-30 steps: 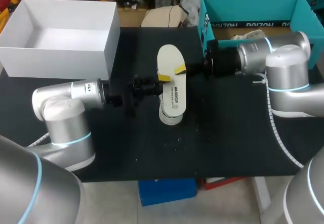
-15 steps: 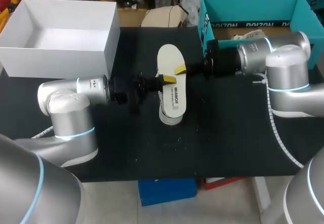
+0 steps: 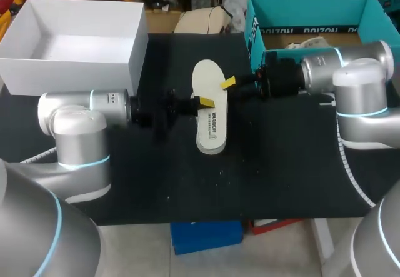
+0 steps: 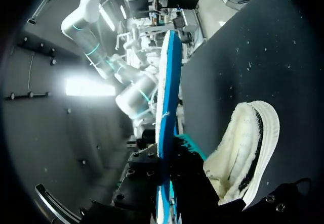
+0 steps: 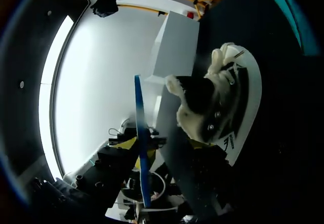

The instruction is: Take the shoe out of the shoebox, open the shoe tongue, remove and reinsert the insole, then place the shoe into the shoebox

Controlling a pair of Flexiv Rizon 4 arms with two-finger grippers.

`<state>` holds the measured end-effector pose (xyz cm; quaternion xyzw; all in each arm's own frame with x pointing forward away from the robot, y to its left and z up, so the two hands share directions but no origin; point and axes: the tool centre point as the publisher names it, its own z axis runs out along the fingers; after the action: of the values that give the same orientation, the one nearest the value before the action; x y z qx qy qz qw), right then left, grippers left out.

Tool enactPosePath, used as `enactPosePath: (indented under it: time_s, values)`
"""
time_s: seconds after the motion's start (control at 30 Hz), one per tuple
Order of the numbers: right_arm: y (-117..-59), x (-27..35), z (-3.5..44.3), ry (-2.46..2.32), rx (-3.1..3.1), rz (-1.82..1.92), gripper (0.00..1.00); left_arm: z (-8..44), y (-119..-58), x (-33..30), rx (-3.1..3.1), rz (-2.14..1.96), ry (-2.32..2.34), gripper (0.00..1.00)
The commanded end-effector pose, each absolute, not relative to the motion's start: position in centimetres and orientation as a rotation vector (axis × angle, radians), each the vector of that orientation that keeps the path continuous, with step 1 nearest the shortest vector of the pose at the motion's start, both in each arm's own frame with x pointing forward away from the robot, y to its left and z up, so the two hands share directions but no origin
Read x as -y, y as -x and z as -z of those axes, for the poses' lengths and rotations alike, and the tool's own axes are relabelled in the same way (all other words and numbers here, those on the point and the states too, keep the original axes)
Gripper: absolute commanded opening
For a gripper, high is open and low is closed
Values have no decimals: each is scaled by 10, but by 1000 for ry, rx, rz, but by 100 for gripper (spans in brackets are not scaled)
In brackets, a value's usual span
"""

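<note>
— Two claws meet over the middle of the black table [image 3: 281, 171]. What does the left claw [image 3: 203, 103] have?
— It is clamped on the insole [image 3: 210, 119]. One yellow tip lies flat on the printed top face, and the tip beneath is hidden.
— And the right claw [image 3: 228, 84]?
— It sits at the insole's opposite edge, nearer the wider end. It is opening, letting go of the insole. Its own wrist view gives just a thin blue line, the insole seen edge-on.
— Where is the shoe [image 4: 243, 155]?
— Straight under both claws, on the table, apart from the insole above it. From overhead the insole covers nearly all of it, and only a pale rim peeks out at the near end. The left wrist view shows its fleecy lining and white sole beside the claw, with the lower end lost behind something dark.
— Beyond them?
— Past the left claw stands an open white box [image 3: 69, 77]. Past the right claw is the open teal shoebox [image 3: 300, 5], its near wall partly hidden by the right arm [image 3: 359, 83].
</note>
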<state>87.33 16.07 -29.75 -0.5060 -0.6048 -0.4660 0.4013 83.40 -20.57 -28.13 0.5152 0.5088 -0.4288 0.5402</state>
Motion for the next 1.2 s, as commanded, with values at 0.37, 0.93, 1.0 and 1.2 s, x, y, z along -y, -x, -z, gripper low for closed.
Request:
enactPosePath:
  time_s: [0.37,0.93,1.0,1.2]
  values:
    - [-846,-96,295,1644,1703,1120,100,277,-768,157,-1496,1071,-1254,0]
    - [-829,-65,294,1861,1739,1111,100,285,-730,140,-1551,1085,-1408,0]
    - [-829,-65,294,1861,1739,1111,100,285,-730,140,-1551,1085,-1408,0]
    - [-829,-65,294,1861,1739,1111,100,285,-730,140,-1551,1085,-1408,0]
